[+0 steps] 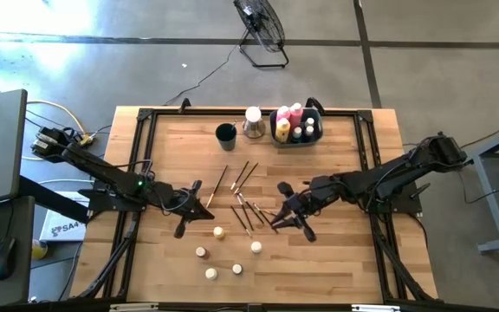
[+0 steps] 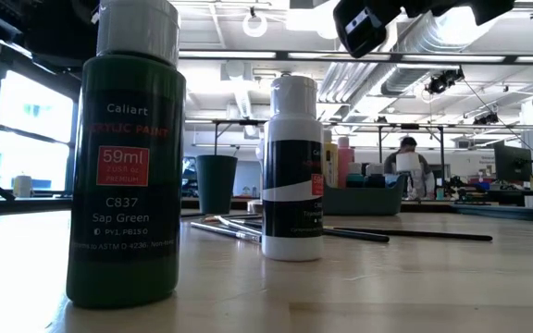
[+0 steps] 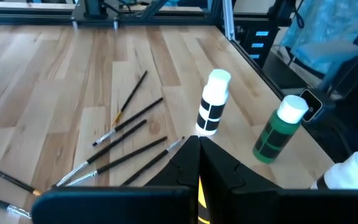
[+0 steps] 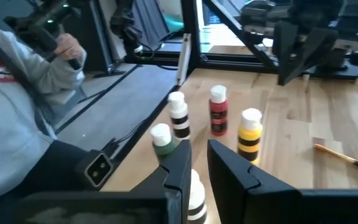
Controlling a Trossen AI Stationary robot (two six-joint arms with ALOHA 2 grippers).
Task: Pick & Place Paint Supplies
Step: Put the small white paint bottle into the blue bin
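Brushes: loose at table centre. Left gripper: jaws shut, empty, beside them. Right gripper: jaws narrow (nothing visibly held). Advice: open wide, pinch one handle.

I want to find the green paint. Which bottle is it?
Look at the near edge of the wooden table, where five white-capped bottles stand loose below the brushes. The green paint bottle stands among them, beside a white bottle with black bands. Only its label reads Sap Green.
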